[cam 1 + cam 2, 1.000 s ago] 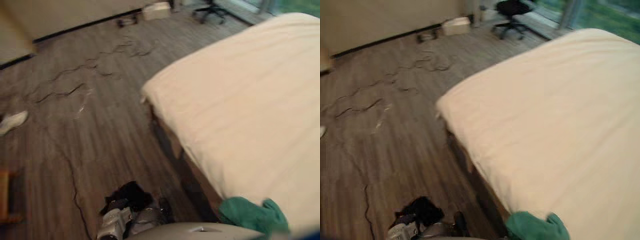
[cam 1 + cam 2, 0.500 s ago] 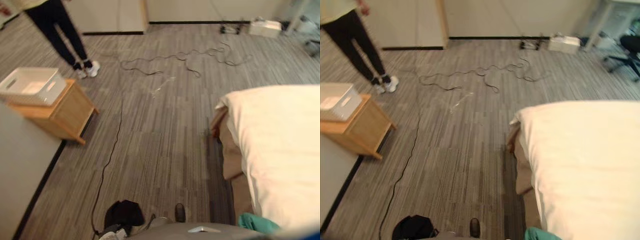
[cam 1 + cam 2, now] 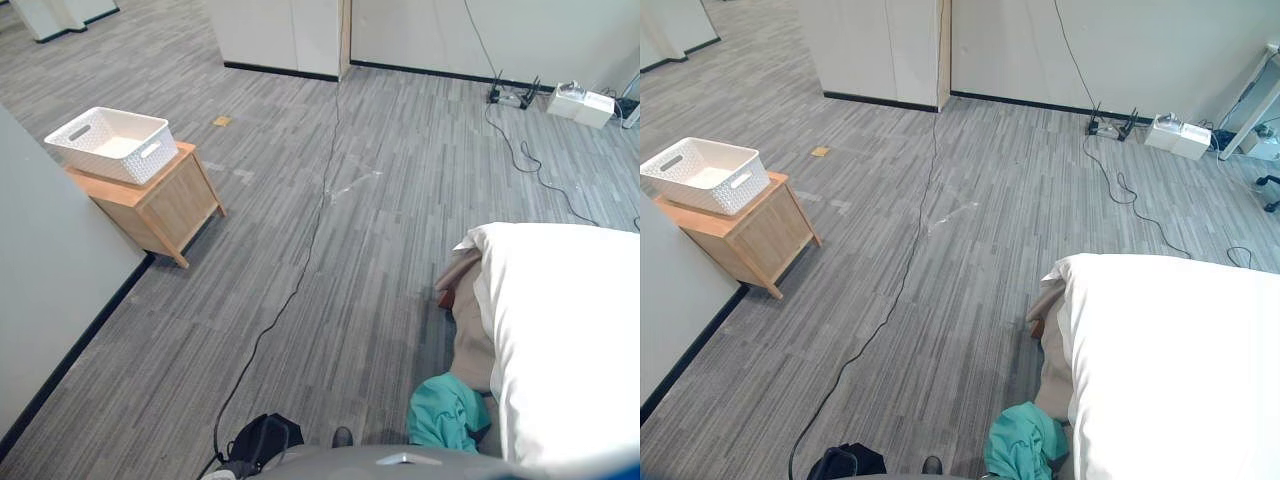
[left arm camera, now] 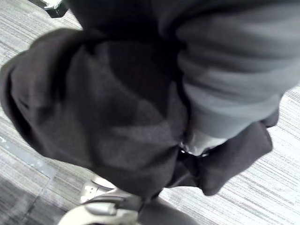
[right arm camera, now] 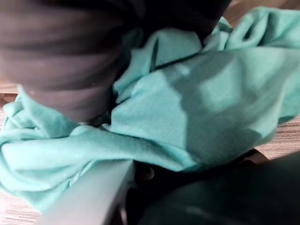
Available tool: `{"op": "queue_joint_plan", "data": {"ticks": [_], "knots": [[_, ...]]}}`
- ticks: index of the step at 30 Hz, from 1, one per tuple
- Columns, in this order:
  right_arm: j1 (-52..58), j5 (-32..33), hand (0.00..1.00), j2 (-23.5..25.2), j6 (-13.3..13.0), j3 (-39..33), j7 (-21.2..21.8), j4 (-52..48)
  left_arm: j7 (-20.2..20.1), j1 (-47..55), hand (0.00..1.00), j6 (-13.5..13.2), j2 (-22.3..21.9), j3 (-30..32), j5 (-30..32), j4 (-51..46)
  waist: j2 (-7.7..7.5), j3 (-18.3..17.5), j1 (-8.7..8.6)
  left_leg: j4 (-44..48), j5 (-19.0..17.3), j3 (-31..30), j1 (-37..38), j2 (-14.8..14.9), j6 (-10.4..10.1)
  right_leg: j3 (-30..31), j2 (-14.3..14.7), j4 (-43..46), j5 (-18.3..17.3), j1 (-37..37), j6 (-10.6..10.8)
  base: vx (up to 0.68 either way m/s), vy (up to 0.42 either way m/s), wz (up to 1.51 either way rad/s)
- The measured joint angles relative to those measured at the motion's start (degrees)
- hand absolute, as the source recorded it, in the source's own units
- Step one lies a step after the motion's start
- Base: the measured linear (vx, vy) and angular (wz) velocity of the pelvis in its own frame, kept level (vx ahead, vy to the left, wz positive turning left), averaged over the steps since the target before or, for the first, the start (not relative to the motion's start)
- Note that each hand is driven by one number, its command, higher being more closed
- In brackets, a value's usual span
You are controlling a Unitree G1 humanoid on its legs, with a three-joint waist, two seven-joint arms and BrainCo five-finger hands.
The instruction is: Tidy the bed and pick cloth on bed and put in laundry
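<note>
Two cloths are being carried beside the bed [image 3: 570, 330]: a black cloth [image 4: 117, 117] at the left hand [image 4: 225, 84], a teal cloth [image 5: 201, 108] at the right hand [image 5: 61, 70]; neither grip can be told. Delivery to the white basket [image 3: 110, 165], well apart, is judged remaining.

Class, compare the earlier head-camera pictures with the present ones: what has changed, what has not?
The head camera has swung left, off the bed toward the white basket on the wooden cabinet; the furniture itself has not moved. The teal cloth and the dark cloth stay low in view, moving with the robot. No grasp or release shows.
</note>
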Motion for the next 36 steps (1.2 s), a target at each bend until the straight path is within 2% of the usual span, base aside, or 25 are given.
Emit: {"op": "queue_joint_plan", "data": {"ticks": [4,6,7,9,10,12,13,18,20,23,24,25,26,27,28,29,31,34,35,36], "knots": [[-0.14,3.64,1.0,0.12,0.1,0.14,-0.23,-0.26,-1.12,-0.12,1.0,-0.66,0.05,0.0,-0.01,0.03,0.16,0.04,-0.29,0.0,-0.41,0.6,-0.05,0.21,-0.12,-0.12,-0.02,-1.25,0.49,0.56,-0.08,0.0,-0.051,-0.08],[-0.19,9.3,1.0,-0.04,0.32,0.15,-1.35,-0.44,-4.47,-0.48,1.0,-2.51,0.33,-0.09,-1.35,0.03,0.33,0.15,-0.73,0.0,-0.39,-0.27,0.08,-0.03,-0.04,-1.23,-0.21,-2.06,0.67,1.67,-0.04,0.02,-0.06,0.18],[-0.32,10.19,1.0,-0.08,0.22,0.11,-1.73,-0.59,-5.71,-0.59,1.0,-2.88,0.49,-0.19,-2.72,0.01,0.4,0.2,-0.74,0.01,-0.3,-0.58,0.2,-0.14,0.03,-1.69,-0.28,-2.21,0.68,2.04,-0.02,0.04,-0.058,0.31],[-3.01,14.17,1.0,-0.59,-0.31,-0.07,-3.53,-0.87,-13.45,-1.22,1.0,-4.89,1.45,-3.03,-8.19,-0.13,0.9,0.45,-1.23,0.01,0.28,-2.17,0.48,-0.67,0.7,-3.42,-0.62,-2.93,0.73,3.22,0.19,0.03,-0.057,0.36],[-4.17,15.28,1.0,-0.89,-0.73,-0.06,-3.74,-0.99,-15.4,-1.63,1.0,-5.52,1.49,-3.89,-9.6,-0.35,1.16,0.53,-1.21,0.0,0.35,-2.45,0.28,-0.76,0.7,-3.68,-0.69,-2.92,0.71,3.23,0.24,0.0,-0.055,0.32],[-8.11,19.81,1.0,-1.28,-2.28,-0.4,-4.5,-3.46,-21.61,-3.76,1.0,-9.39,1.22,-7.55,-12.11,-1.38,1.88,0.73,-1.21,0.01,0.77,-3.75,0.16,-1.11,0.7,-5.29,-0.95,-2.91,0.67,3.22,0.3,0.01,-0.064,0.32],[-8.87,20.44,1.0,-1.25,-2.62,-0.51,-4.56,-3.71,-22.39,-4.08,1.0,-10.34,0.92,-8.07,-12.11,-1.44,1.94,0.76,-1.08,0.02,0.94,-4.03,0.17,-1.19,0.67,-5.56,-0.98,-2.9,0.66,3.29,0.32,0.02,-0.055,0.32],[-14.13,21.16,1.0,-0.74,-5.91,0.16,-4.55,-5.35,-22.39,-4.59,1.0,-22.99,-0.42,-13.92,-8.36,-5.2,1.91,1.17,0.18,0.03,1.02,-3.44,1.69,-1.15,0.21,-5.76,-0.99,-2.86,0.61,4.84,0.4,-0.01,-0.075,0.03],[-14.8,21.01,1.0,-0.68,-7.03,1.28,-4.57,-5.51,-22.24,-4.3,1.0,-25.24,-0.5,-13.91,-8.77,-6.26,2.38,1.57,0.09,0.03,0.88,-2.63,2.02,-0.9,0.0,-4.95,-0.87,-2.71,0.61,4.89,0.4,-0.05,-0.079,-0.23],[-13.67,20.49,1.0,0.05,-7.63,3.02,-4.9,-7.0,-22.25,-4.18,1.0,-25.91,-0.45,-13.9,-12.38,-9.74,2.93,1.9,0.28,0.02,-0.19,-1.79,1.74,-0.62,-0.45,-4.35,-0.93,-1.14,-0.22,3.33,0.44,-0.06,-0.075,-0.17],[-13.29,20.43,1.0,0.26,-7.65,3.35,-4.96,-7.49,-22.27,-4.08,1.0,-26.01,-0.43,-13.91,-12.83,-10.3,2.78,1.98,0.32,0.02,-0.39,-1.7,1.58,-0.71,-0.16,-4.38,-1.14,-0.35,-1.11,2.75,1.06,-0.06,-0.069,0.02],[-12.78,20.28,1.0,0.61,-7.78,3.58,-5.26,-7.71,-22.34,-3.82,1.0,-26.07,-0.34,-13.99,-14.06,-11.85,1.86,2.22,0.1,0.1,-1.63,-1.19,1.96,-1.32,0.59,-5.26,-2.52,2.87,-3.21,1.67,3.29,0.01,-0.071,0.23],[-12.07,20.05,1.0,0.82,-7.78,3.76,-5.97,-8.25,-22.31,-3.61,1.0,-26.09,-0.05,-15.05,-14.73,-13.56,1.48,2.24,0.03,0.21,-2.57,0.44,2.1,-1.27,0.95,-6.18,-3.9,8.05,-4.55,0.15,5.94,0.02,-0.059,0.27],[-11.85,20.02,1.0,0.72,-7.78,3.93,-6.33,-8.91,-22.3,-3.65,1.0,-26.11,0.01,-15.72,-15.12,-14.2,1.58,2.37,0.0,0.23,-2.42,0.99,2.04,-1.06,1.46,-6.32,-4.2,11.62,-4.54,-1.42,5.98,0.1,-0.001,0.14],[-11.84,20.04,1.0,0.65,-7.8,4.97,-7.01,-10.22,-22.28,-2.96,1.0,-26.18,0.34,-16.3,-15.54,-15.83,2.71,2.36,0.68,0.47,-2.11,1.41,2.32,-0.09,3.18,-7.08,-5.44,23.47,-4.16,-7.57,6.67,0.1,0.046,0.01],[-11.78,20.04,1.0,1.12,-7.8,5.87,-7.06,-10.79,-22.24,-2.46,1.0,-26.16,0.8,-16.41,-15.85,-16.6,2.43,2.86,0.45,0.58,-2.09,1.49,2.98,0.31,3.45,-7.94,-6.27,26.55,-4.86,-9.24,5.38,0.13,0.049,0.03],[-11.75,20.06,1.0,1.93,-7.82,6.94,-7.06,-11.52,-22.02,-2.35,1.0,-26.06,1.43,-16.61,-15.86,-16.95,2.09,3.29,0.54,1.41,-2.75,1.37,3.42,1.04,2.96,-8.56,-6.94,26.82,-5.33,-10.63,4.74,0.11,0.019,0.08],[-11.23,20.26,1.0,1.99,-8.19,8.49,-6.99,-12.73,-20.07,-2.56,1.0,-25.44,1.87,-17.74,-15.89,-17.07,3.11,3.47,0.06,3.56,-5.07,0.63,4.14,3.86,1.64,-7.86,-5.05,19.82,-4.8,-13.23,5.17,0.13,-0.004,0.03],[-10.8,20.64,1.0,1.99,-8.23,8.76,-6.97,-13.92,-19.97,-2.95,1.0,-25.29,1.98,-17.75,-15.9,-17.26,3.67,3.84,0.05,4.54,-6.29,0.39,4.28,5.16,0.58,-6.47,-3.46,15.06,-2.78,-14.91,5.25,0.19,-0.056,0.07],[-10.53,20.7,1.0,1.97,-8.29,8.69,-6.95,-14.33,-19.96,-3.07,1.0,-25.15,1.96,-17.69,-15.9,-17.26,3.62,3.95,-0.23,5.12,-7.2,0.17,4.57,5.91,-0.87,-5.53,-2.57,10.86,0.64,-16.5,4.79,0.17,-0.053,0.08]]}}
